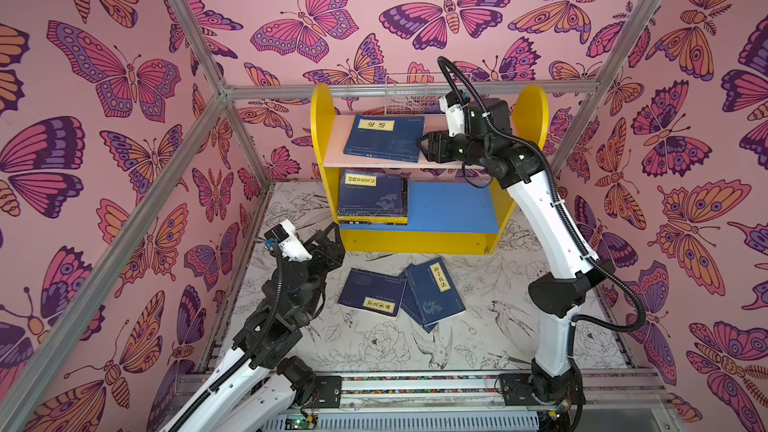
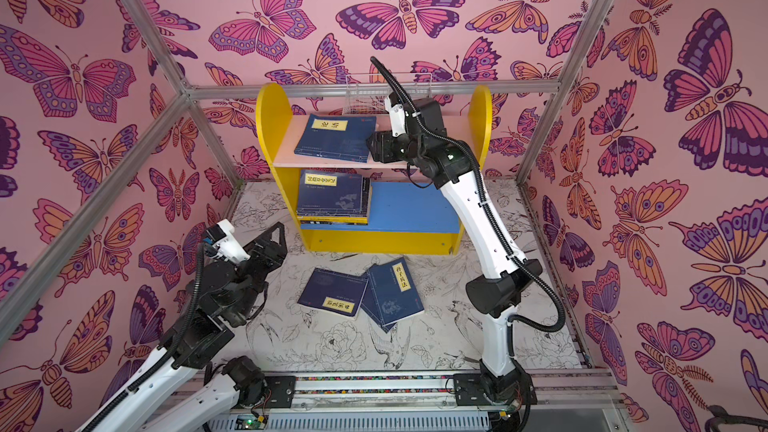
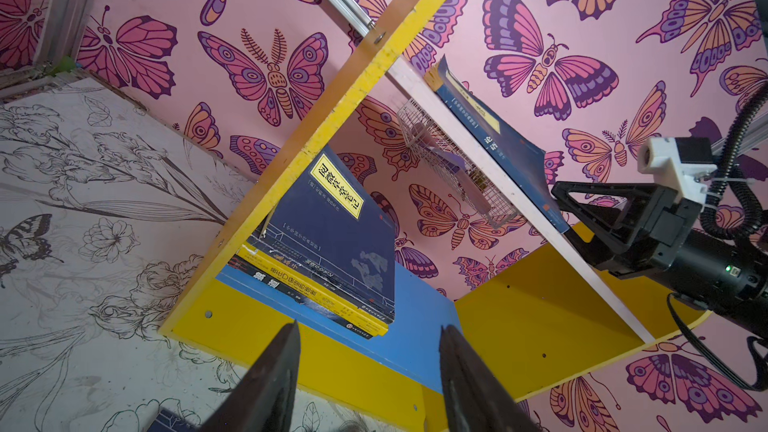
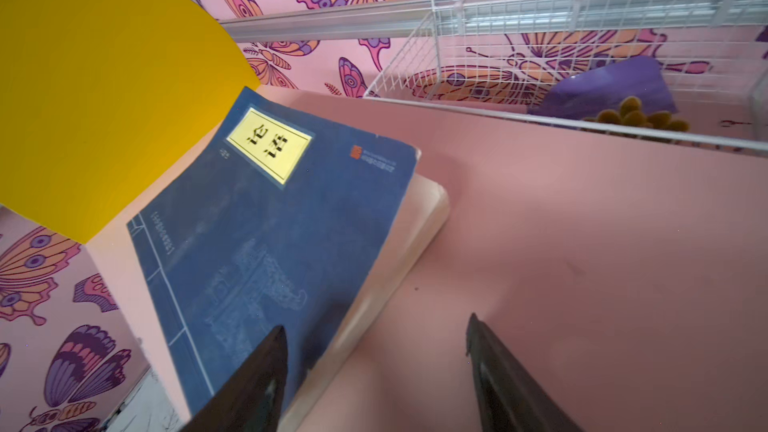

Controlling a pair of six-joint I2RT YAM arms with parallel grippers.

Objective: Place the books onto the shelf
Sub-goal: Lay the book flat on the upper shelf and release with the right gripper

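By my right end effector (image 4: 374,371), the navy book (image 4: 266,243) on the shelf's (image 4: 582,243) pink board reads 论语; a floor book (image 1: 434,295) reads 孙子兵法.

Floor (image 1: 490,326): shelf (image 1: 415,238), 3 books (image 1: 401,292)

On the shelf (image 1: 528,118), the pink upper board (image 4: 582,243) lies bare to the right of the navy book (image 1: 384,135), but the right gripper (image 1: 422,147) fills that gap and the wire basket (image 4: 540,56) blocks the back. On the blue lower board (image 1: 453,205), a stack of books (image 1: 372,197) takes the left part; the right part is free.
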